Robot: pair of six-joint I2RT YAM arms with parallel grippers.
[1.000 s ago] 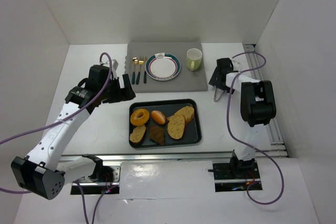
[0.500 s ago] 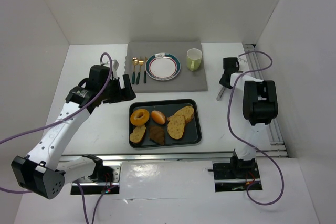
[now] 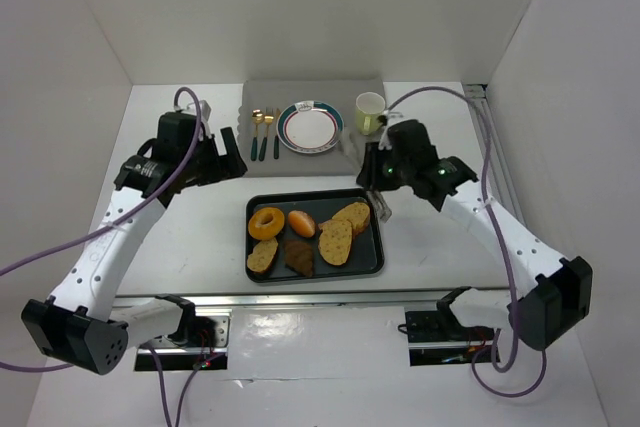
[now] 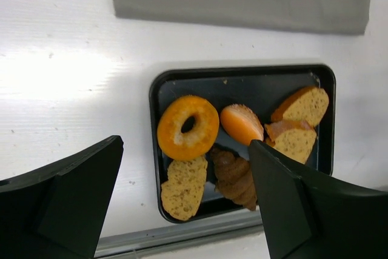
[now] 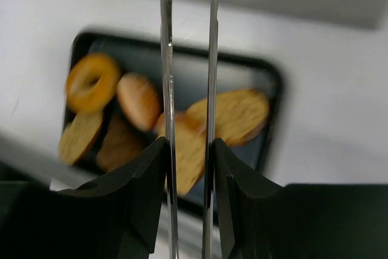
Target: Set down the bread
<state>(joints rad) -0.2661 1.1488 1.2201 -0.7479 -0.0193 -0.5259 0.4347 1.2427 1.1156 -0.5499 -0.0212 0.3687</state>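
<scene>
Several breads lie on a black tray [image 3: 315, 275]: an orange bagel [image 3: 266, 222], a round bun [image 3: 301, 223], a dark croissant [image 3: 298, 257] and slices of bread [image 3: 335, 241]. My right gripper [image 3: 378, 172] hangs over the tray's far right corner, shut on metal tongs [image 3: 383, 209]. In the right wrist view the two tong arms [image 5: 211, 59] run between the jaws of this gripper [image 5: 188, 150], above a bread slice [image 5: 233, 113]. My left gripper [image 3: 230, 155] is open and empty, left of the tray. In the left wrist view this gripper [image 4: 185, 147] frames the bagel [image 4: 188, 127].
Behind the tray a grey mat [image 3: 370, 152] carries a rimmed plate [image 3: 311, 128], a green cup [image 3: 370, 113] and cutlery [image 3: 264, 132]. White walls close in the table on the left, back and right. A metal rail [image 3: 300, 297] runs along the near edge.
My right arm has swung from the table's right side to over the tray's right end, tongs in its jaws. My left gripper has shifted slightly back and to the left.
</scene>
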